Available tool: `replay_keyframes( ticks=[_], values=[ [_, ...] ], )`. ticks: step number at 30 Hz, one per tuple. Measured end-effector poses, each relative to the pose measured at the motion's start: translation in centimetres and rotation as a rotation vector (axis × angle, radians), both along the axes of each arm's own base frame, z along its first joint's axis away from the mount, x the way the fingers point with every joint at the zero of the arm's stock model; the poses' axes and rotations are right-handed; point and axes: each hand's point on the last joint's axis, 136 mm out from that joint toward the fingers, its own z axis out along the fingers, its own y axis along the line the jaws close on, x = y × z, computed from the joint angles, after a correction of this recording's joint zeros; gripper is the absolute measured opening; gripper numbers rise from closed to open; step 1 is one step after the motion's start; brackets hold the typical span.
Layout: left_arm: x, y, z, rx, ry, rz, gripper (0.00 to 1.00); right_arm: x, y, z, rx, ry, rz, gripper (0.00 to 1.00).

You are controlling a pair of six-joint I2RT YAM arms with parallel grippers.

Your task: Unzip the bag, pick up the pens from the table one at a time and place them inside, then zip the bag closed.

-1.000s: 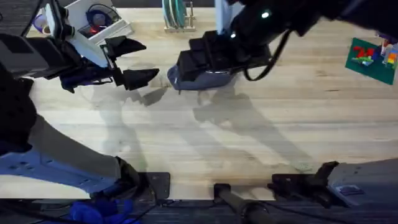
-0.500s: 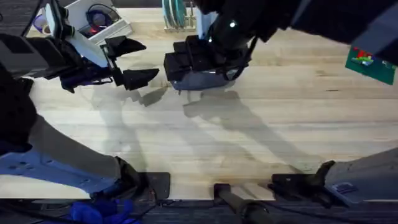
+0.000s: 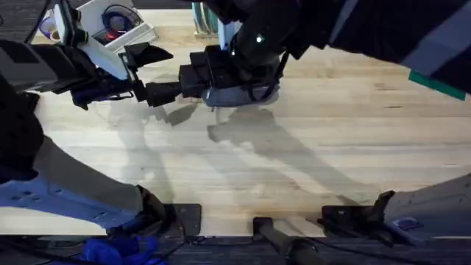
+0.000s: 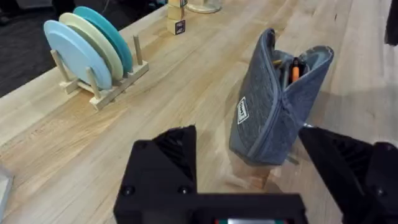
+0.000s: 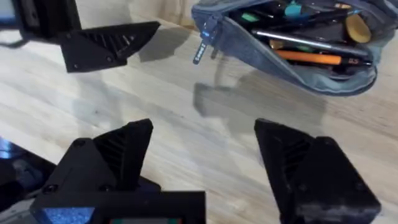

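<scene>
Right gripper (image 3: 193, 76) slides along the bag (image 3: 243, 94) toward its zip-pull end, jaws wide, empty; pens (image 5: 309, 57) inside. Left gripper (image 3: 151, 72) waits spread beside it; zipping next.

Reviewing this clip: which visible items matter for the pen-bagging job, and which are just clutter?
Job items:
- bag, unzipped, open
- orange pen inside it
- silvery pen inside it
- zip pull
- left gripper and right gripper, jaws open

Clutter:
- plate rack
- wooden blocks
- white tray of cables
</scene>
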Motion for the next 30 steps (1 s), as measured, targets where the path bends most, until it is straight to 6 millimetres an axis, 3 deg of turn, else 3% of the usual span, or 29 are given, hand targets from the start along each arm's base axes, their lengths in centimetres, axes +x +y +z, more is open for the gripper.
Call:
replay_keyframes(
  ticks=[10, 19, 30],
  values=[
    [0.0, 0.0, 0.0, 0.0, 0.0, 0.0, 0.994, 1.1, 0.7, -3.0, -0.047, 0.025, -0.034, 0.995],
    [0.0, 0.0, 0.0, 0.0, 0.0, 0.0, 0.993, 2.2, 1.4, -4.5, -0.066, 0.01, -0.048, 0.995],
    [0.0, 0.0, 0.0, 0.0, 0.0, 0.0, 0.994, 3.1, 2.4, -4.2, -0.025, -0.023, -0.05, 0.995]
  ],
)
